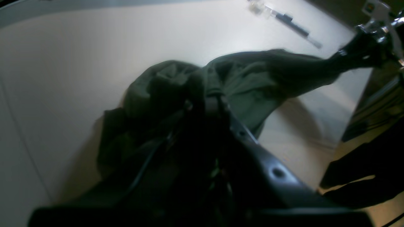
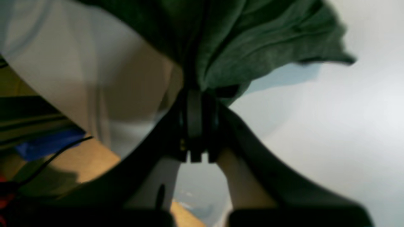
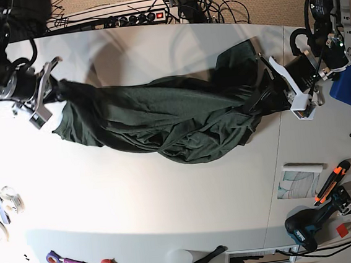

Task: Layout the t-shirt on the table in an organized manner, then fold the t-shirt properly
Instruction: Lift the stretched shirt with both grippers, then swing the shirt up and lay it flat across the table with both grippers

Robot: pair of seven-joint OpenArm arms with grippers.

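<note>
Left pincer (image 1: 208, 102) clamped on a bunched t-shirt (image 1: 252, 78) edge. Cloth sags twisted just above the counter (image 1: 63, 63). Far end pinched by my right pincer (image 3: 52, 90). Risk: more tension slips a thin grip, and the twist lays down creased.

the t-shirt (image 3: 174, 119) is matt dark green cloth, soft and creased. the left gripper (image 1: 208, 104) pinching it looks like smooth black plastic with a faint sheen. below it, the worktop (image 3: 139, 203) is smooth, pale and slightly glossy.
</note>
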